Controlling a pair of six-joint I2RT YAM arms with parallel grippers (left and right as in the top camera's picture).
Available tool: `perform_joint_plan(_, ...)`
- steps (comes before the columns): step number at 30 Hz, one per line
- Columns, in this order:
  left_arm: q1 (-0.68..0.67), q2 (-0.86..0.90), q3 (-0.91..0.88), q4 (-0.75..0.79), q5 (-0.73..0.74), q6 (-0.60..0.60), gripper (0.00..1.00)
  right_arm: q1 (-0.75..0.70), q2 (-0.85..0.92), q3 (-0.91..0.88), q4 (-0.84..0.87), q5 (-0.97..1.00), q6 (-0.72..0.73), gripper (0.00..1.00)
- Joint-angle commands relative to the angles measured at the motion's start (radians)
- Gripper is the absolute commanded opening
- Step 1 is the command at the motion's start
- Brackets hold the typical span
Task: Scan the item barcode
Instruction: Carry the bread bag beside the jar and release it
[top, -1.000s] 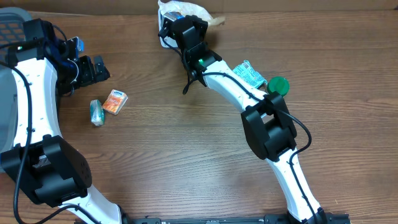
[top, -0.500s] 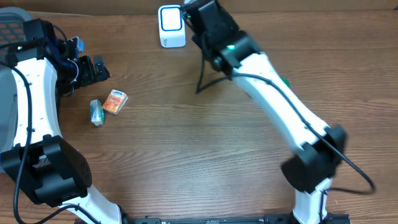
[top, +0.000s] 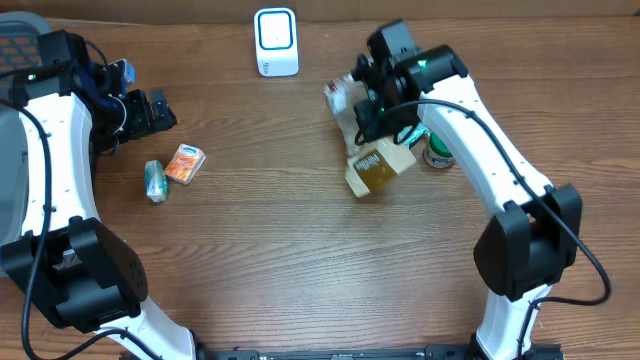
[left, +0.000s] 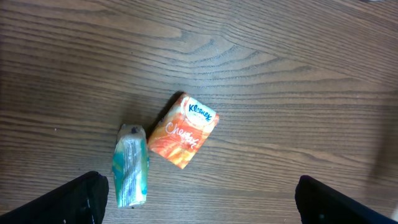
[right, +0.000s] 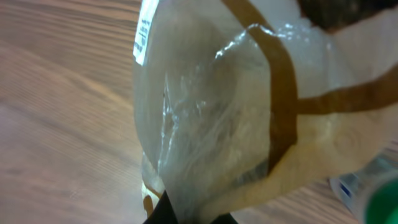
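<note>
right claw (top: 373, 104): closed, pinching the clear plastic of the bag (top: 376, 170); in the wrist view the dark fingertips (right: 163, 213) meet at the bottom edge with film caught between them.
bag: clear film with tan and brown bands, something amber inside; it hangs beneath the right claw and spreads out from it towards the robot's side.
bag contact: cannot tell whether its lower end rests on the surface (top: 300, 250).
white label (top: 338, 95): on the bag, just left of the right claw in the overhead view; in the wrist view it sits at the bag's upper left edge (right: 143, 31), its print too blurred to read.
scanner (top: 276, 41): white box with a blue-rimmed face, standing at the far edge, left of the right claw and well apart from it and from the bag.
green-capped bottle (top: 437, 152): on the surface just right of the bag, near the right claw.
left claw (top: 150, 112): wide open, gripping nothing, hovering over the left side of the surface.
orange tissue pack (left: 183, 130): flat on the surface below the left claw, between its two fingers in the wrist view, touching neither.
teal packet (left: 130, 165): just beside the orange tissue pack, nearer the left finger (left: 81, 200), clear of it.
</note>
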Motion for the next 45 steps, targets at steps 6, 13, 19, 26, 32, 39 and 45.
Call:
perform_joint_plan(6, 0.002, -0.008, 0.014, 0.0, -0.002, 0.019, 1.0, -0.074, 0.007, -0.177, 0.09, 0.052, 0.024, 0.04)
perform_joint_plan(13, 0.002, -0.008, 0.014, 0.0, -0.002, 0.019, 0.99, -0.089, 0.007, -0.176, 0.093, 0.106, 0.056, 0.75)
perform_joint_plan(19, 0.002, -0.008, 0.014, 0.0, -0.002, 0.019, 0.99, -0.079, 0.001, -0.093, 0.038, 0.063, 0.056, 0.95)
perform_joint_plan(26, 0.002, -0.008, 0.014, 0.0, -0.003, 0.019, 0.99, -0.047, -0.003, 0.138, -0.033, -0.129, 0.211, 1.0)
perform_joint_plan(32, 0.002, -0.008, 0.014, 0.0, -0.002, 0.019, 1.0, 0.004, 0.005, 0.099, 0.302, -0.538, 0.356, 1.0)
perform_joint_plan(39, 0.002, -0.008, 0.014, 0.0, -0.003, 0.019, 1.0, 0.181, 0.074, 0.095, 0.517, -0.395, 0.478, 0.89)
perform_joint_plan(45, 0.002, -0.008, 0.014, 0.0, -0.003, 0.019, 1.0, 0.319, 0.156, 0.095, 0.648, -0.28, 0.548, 0.85)
